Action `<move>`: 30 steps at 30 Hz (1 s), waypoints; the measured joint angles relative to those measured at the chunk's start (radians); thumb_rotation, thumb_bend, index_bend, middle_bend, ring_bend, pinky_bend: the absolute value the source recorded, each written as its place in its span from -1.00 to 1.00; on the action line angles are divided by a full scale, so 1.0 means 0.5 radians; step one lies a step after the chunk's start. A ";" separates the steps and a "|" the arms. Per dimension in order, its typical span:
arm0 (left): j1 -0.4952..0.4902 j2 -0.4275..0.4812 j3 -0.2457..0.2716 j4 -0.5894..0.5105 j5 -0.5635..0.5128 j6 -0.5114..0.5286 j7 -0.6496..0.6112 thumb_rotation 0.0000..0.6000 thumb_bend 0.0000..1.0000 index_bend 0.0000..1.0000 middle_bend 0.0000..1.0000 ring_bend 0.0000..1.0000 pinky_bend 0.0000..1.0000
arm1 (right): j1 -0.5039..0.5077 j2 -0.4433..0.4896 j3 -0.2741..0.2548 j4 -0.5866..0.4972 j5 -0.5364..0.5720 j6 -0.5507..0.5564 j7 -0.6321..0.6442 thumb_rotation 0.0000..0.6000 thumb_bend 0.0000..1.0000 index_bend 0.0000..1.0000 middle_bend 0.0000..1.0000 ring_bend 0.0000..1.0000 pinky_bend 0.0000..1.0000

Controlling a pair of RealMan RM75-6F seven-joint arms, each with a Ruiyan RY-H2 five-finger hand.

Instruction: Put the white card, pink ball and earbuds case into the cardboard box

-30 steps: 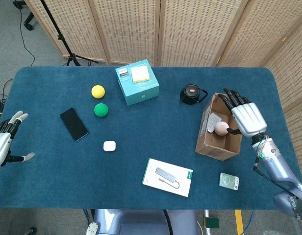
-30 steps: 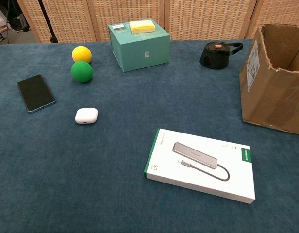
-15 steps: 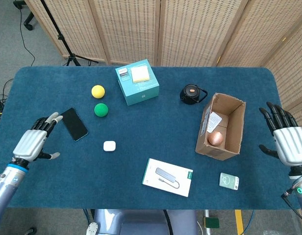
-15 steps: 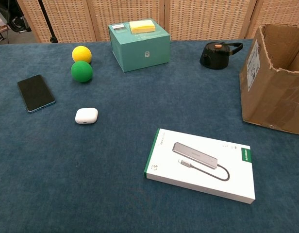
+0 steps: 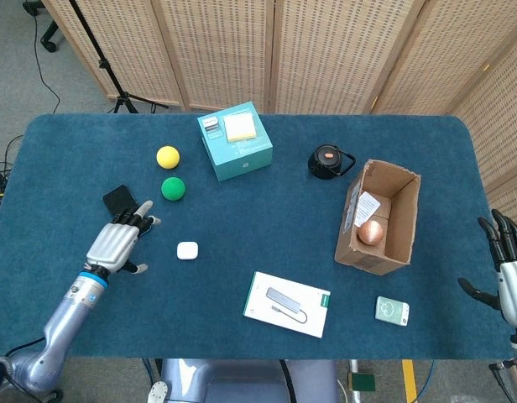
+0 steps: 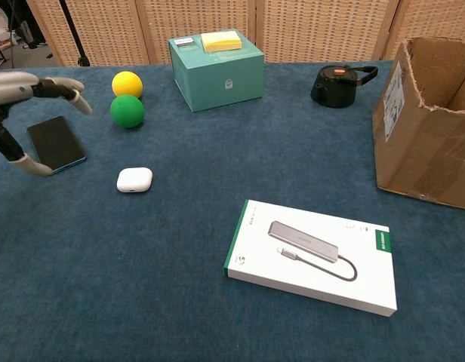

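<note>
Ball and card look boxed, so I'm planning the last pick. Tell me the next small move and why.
Probably carry the left hand rightward to just above the earbuds case, fingers spread. The hand is open, over the phone, holding nothing. The case lies alone on the table, beside it. The ball and card already sit in the box, and the right hand is open, far off.

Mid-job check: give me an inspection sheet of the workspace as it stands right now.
Surface: dark blue cloth table.
Job's things: pink ball and white card inside the open brown cardboard box; white earbuds case on the cloth, untouched.
Clutter: yellow ball, green ball, black phone, teal box, black round kettle, white adapter package, small pale green device.
Hands: left hand open above the phone; right hand open, off the table's right edge.
Cables: black cord on the floor.
Surroundings: woven folding screens, tripod leg.
</note>
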 measured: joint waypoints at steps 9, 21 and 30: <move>-0.174 -0.390 -0.030 0.124 -0.431 0.053 0.238 1.00 -0.57 -0.45 -1.00 -1.00 -1.00 | -0.015 0.017 0.022 0.030 -0.028 -0.059 0.159 1.00 -1.00 -1.00 -1.00 -1.00 -0.81; -0.317 -0.586 -0.084 0.270 -0.693 0.124 0.395 1.00 -0.55 -0.38 -1.00 -1.00 -1.00 | -0.030 0.022 0.071 0.057 -0.028 -0.099 0.211 1.00 -1.00 -1.00 -1.00 -1.00 -0.81; -0.345 -0.658 -0.053 0.347 -0.709 0.121 0.398 1.00 -0.50 -0.29 -1.00 -1.00 -1.00 | -0.044 0.029 0.089 0.052 -0.042 -0.103 0.220 1.00 -1.00 -1.00 -1.00 -1.00 -0.81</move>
